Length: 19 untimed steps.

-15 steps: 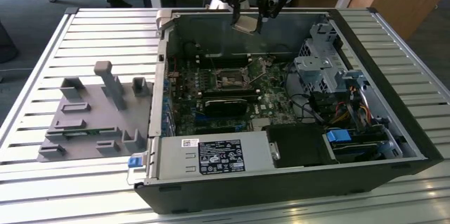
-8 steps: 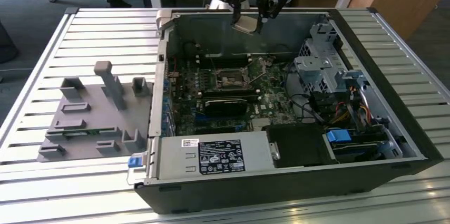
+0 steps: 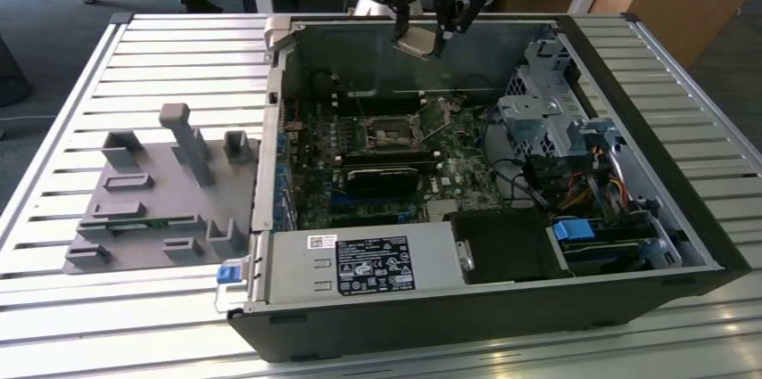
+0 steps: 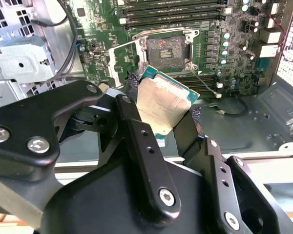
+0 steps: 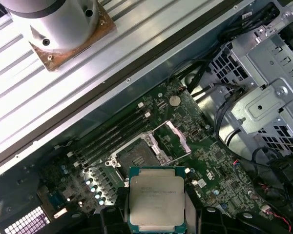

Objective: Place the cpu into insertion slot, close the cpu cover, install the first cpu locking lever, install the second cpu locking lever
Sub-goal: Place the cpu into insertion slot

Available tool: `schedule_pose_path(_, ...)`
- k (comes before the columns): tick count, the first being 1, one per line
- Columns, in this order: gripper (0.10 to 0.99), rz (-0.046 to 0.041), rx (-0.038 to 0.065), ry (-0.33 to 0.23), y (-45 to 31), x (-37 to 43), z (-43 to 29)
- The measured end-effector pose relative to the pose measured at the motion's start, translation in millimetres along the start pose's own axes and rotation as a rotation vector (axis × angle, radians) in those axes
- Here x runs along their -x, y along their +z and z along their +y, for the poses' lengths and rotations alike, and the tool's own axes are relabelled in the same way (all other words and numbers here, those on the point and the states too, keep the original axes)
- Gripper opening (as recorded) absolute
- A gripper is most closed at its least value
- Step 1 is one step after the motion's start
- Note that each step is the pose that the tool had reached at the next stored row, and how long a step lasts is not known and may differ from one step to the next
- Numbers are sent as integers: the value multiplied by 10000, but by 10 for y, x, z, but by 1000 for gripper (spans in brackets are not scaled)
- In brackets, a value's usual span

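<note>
Fingers [image 4: 136, 124] pinch the cpu [image 4: 161, 105] by two opposite edges. They are closed only as far as the chip's width allows, and its pale metal face lies tilted between them in the second wrist view. Nothing else touches the chip. In the exterior view the cpu [image 3: 417, 43] hangs in the air, well apart from the insertion slot [image 3: 388, 135], raised above it and offset toward the arm's side of the computer case [image 3: 476, 308].

The insertion slot [image 4: 166, 49] is bare, its dark centre exposed, so the chip has not been seated. Just beside the slot, the cpu cover [image 5: 175, 138] stands swung up and open, leaving the slot free. With the cover raised, I judge that neither locking lever has been installed. All four steps therefore look unfinished, and the first is under way.

Beyond the slot run the long memory slots [image 4: 171, 12], on the green motherboard [image 3: 357, 174] that carries the slot. The case lies open-sided on the slatted desk [image 3: 120, 40].
</note>
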<state>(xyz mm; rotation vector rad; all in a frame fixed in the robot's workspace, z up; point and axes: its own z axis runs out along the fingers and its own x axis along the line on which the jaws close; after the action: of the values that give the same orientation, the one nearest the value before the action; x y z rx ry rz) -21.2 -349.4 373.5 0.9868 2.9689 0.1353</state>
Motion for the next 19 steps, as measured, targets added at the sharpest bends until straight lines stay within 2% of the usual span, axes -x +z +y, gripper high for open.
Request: schedule_pose_path(19,541,-149,6,1562,11,0,-1)
